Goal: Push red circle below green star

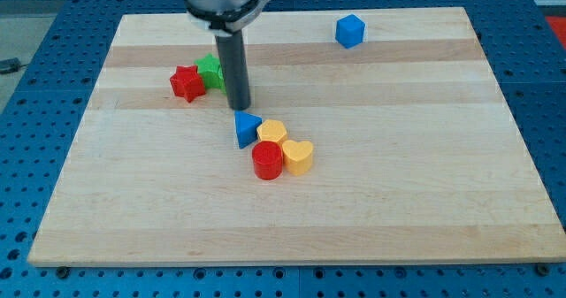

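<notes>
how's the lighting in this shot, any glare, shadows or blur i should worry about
Camera view: lighting is even and soft, with no glare on the board. Shadows are faint, just short dark edges under the red circle and my tip. The blocks are sharp, though the rod hides part of the green star. The top of the arm is cropped by the frame.

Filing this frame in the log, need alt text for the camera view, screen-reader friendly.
A dark rod's tip rests on a light wooden board, just right of a green star-shaped block and a red star-shaped block and just above a blue triangular block. Below cluster a red cylindrical block, a yellow heart-shaped block and another yellow block; a blue cube sits at top right.
</notes>
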Controlling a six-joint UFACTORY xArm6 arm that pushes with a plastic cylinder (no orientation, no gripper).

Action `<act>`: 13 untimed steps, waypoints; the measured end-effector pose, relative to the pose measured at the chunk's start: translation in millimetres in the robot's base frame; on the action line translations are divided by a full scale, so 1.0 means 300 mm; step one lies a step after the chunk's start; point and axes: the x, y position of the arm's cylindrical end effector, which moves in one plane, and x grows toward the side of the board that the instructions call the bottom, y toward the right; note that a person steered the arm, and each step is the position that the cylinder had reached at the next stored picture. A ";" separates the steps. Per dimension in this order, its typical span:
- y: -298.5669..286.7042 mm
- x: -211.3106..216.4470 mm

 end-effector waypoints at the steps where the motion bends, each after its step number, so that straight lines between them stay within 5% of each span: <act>1: -0.161 0.083; 2: -0.204 0.228; 4: 0.279 0.361; 7: 0.405 0.340; 9: 0.325 0.319; 12: 0.455 0.150; 13: 0.366 0.144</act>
